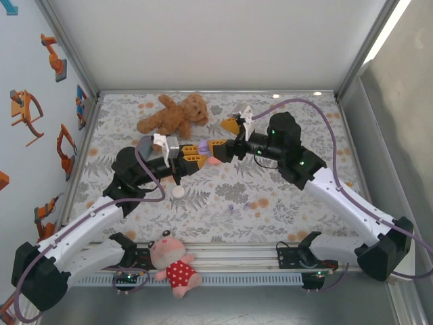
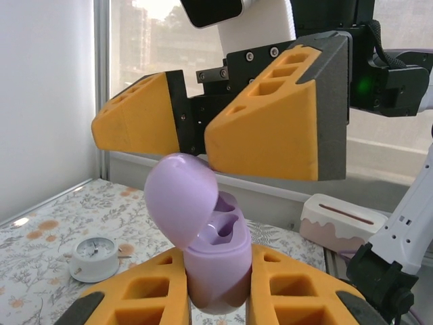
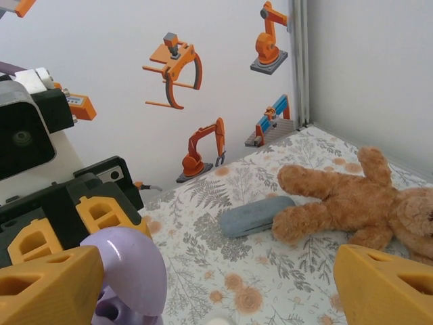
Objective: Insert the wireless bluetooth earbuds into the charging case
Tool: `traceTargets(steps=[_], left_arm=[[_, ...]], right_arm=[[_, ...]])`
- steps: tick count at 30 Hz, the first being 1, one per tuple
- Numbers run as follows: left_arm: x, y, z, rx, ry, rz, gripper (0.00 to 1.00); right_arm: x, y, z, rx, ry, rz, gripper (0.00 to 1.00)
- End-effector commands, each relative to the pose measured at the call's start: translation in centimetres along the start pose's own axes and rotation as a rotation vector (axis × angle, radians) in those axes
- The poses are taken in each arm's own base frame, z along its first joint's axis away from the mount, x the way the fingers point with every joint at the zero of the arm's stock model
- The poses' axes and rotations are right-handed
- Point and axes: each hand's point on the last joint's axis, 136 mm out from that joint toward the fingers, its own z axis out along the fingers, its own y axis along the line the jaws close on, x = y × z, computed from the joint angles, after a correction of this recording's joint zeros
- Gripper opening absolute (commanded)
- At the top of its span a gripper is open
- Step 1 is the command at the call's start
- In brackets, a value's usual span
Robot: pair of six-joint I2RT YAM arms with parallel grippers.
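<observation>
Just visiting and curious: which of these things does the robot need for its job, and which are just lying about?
Job: purple case, lid open, held in the left gripper; open right gripper; tiny purple bud on the cloth, probably.
Lying about: teddy bear, doll, small dial, grey pouch.

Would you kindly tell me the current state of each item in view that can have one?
charging case: lid open, upright, looks empty as far as its inside shows.
left gripper: shut on the charging case.
right gripper: open, nothing between its fingers.
grey pouch: closed, lying flat.
teddy bear: lying down.
</observation>
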Motion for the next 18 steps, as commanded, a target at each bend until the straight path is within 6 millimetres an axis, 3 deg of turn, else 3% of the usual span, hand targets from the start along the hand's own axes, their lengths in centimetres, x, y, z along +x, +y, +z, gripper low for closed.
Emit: traceTargets(steps=[1, 12, 18], left_arm=[[-1.6, -1.2, -0.4, 0.041, -0.037, 0.065, 0.02], [-0.6, -1.0, -0.5, 0.028, -0.009, 0.048, 0.02], [-0.4, -1.1, -0.8, 0.016, -0.004, 0.046, 0.02]], right_arm=[[-1.3, -0.6, 0.1, 0.031, -0.025, -0.005, 0.87], [-3.9, 0.7, -1.0, 0.000, -0.108, -0.007, 0.87], [-3.7, -0.2, -2.1, 0.076, -0.101, 0.022, 0.87]])
